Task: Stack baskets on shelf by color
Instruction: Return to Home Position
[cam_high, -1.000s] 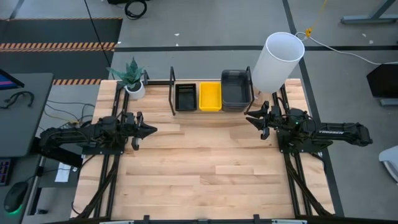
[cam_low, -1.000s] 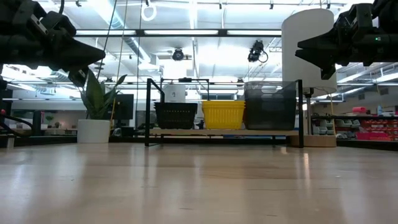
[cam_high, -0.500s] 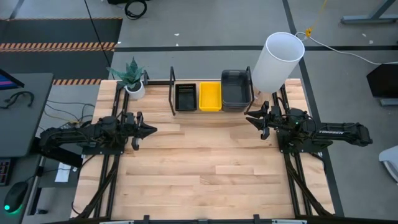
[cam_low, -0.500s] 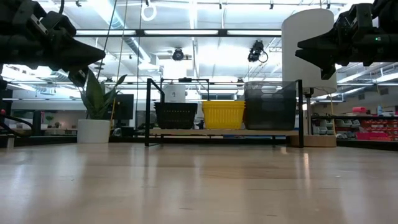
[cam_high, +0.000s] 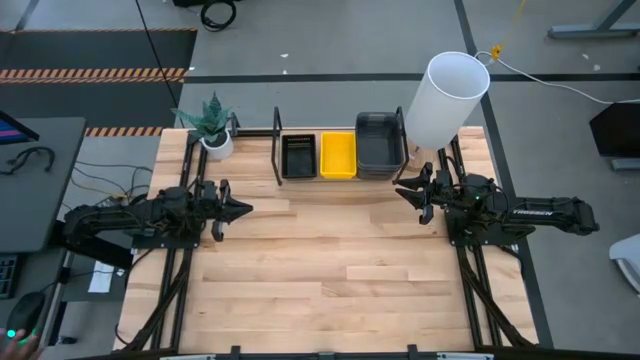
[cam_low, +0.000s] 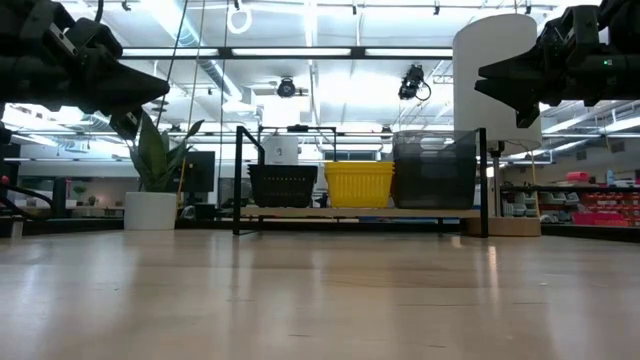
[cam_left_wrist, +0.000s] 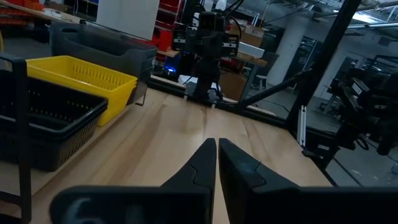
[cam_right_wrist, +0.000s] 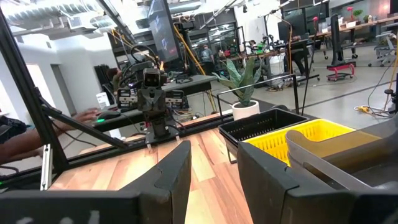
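Three stacks of baskets stand side by side on the wooden shelf (cam_low: 360, 212) at the table's far middle: black perforated (cam_high: 298, 156), yellow (cam_high: 337, 155) and smoky grey (cam_high: 380, 145). They also show in the low view as black (cam_low: 282, 185), yellow (cam_low: 359, 183) and grey (cam_low: 434, 168). My left gripper (cam_high: 245, 209) hovers shut and empty over the table's left part, pointing right; its wrist view shows the fingertips together (cam_left_wrist: 217, 149). My right gripper (cam_high: 400, 190) hovers open and empty at the right, just near of the grey stack, pointing left; its wrist view shows the gap (cam_right_wrist: 214, 168).
A tall white cylinder (cam_high: 445, 98) stands at the far right beside the shelf. A potted plant (cam_high: 213, 125) stands at the far left corner. The shelf's black upright bars (cam_high: 276, 150) frame the baskets. Bare plank tabletop (cam_high: 330, 270) lies between and near of the arms.
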